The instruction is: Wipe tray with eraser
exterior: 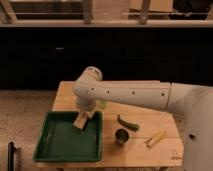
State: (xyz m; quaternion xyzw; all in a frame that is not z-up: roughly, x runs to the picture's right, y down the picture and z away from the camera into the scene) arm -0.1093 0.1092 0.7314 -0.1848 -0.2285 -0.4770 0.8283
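The dark-green tray (60,145) lies on the left part of the wooden table. My gripper (85,114) hangs from the white arm over the tray's far right corner. It holds the tan eraser (81,121), tilted, with its lower end toward the tray floor; I cannot tell whether it touches. The arm's wrist hides the upper part of the gripper.
A green curved vegetable (127,123), a dark cup (121,136) and a yellow corn-like stick (155,138) lie on the wooden table (150,152) right of the tray. A dark cabinet wall stands behind the table. A black post (11,155) stands at the lower left.
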